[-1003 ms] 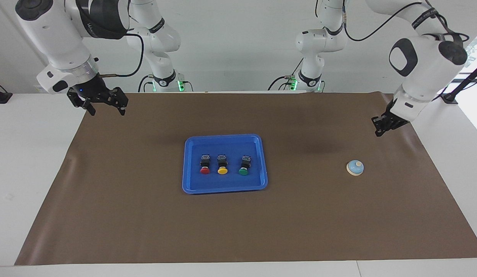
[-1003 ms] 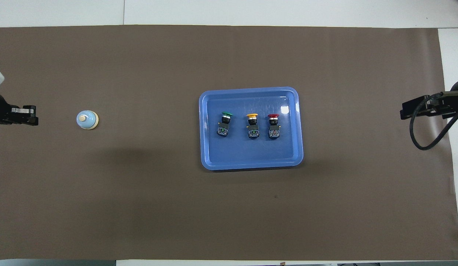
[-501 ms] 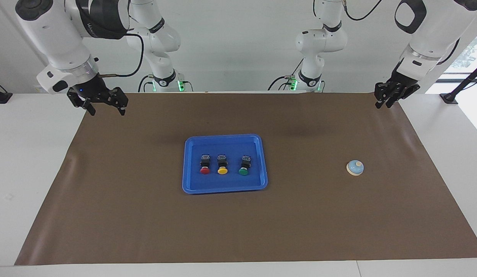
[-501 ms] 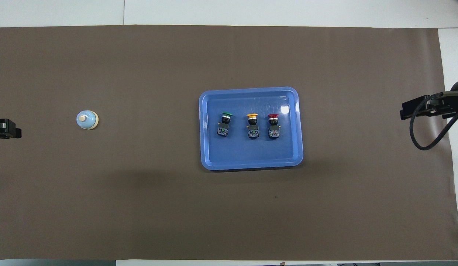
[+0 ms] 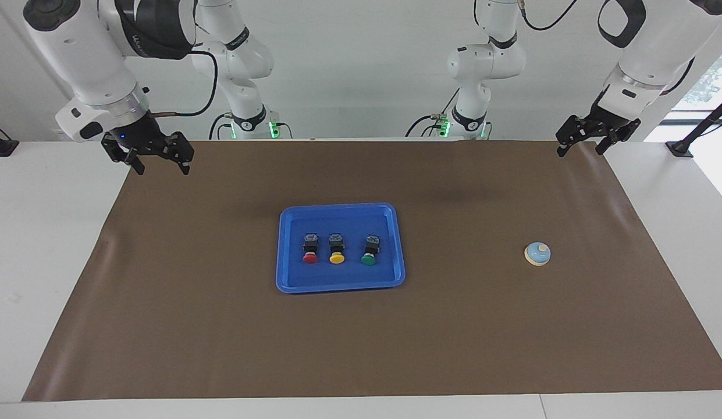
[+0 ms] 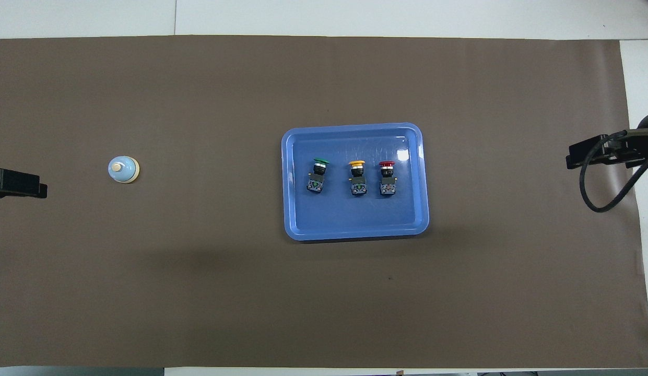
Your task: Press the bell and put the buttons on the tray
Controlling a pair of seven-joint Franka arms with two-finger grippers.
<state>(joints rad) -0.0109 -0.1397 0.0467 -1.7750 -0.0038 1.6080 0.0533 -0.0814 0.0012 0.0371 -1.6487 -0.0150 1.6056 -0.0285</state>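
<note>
The blue tray (image 5: 340, 280) lies mid-mat; it also shows in the overhead view (image 6: 355, 222). On it in a row lie the red button (image 5: 309, 258), the yellow button (image 5: 337, 258) and the green button (image 5: 367, 260), caps pointing away from the robots. The bell (image 5: 537, 254) stands alone on the mat toward the left arm's end, also in the overhead view (image 6: 124, 169). My left gripper (image 5: 579, 150) hangs open and empty over the mat's edge by the robots, well apart from the bell. My right gripper (image 5: 163, 169) waits open and empty over the mat's corner at its own end.
A brown mat (image 5: 221, 326) covers most of the white table (image 5: 41, 244). In the overhead view only the tips of the left gripper (image 6: 21, 184) and the right gripper (image 6: 590, 154) with its looped cable show at the mat's ends.
My left gripper has risen from low over the mat near the bell and drawn back toward the robots, then opened its fingers wide. The right arm, tray, buttons and bell have not moved.
</note>
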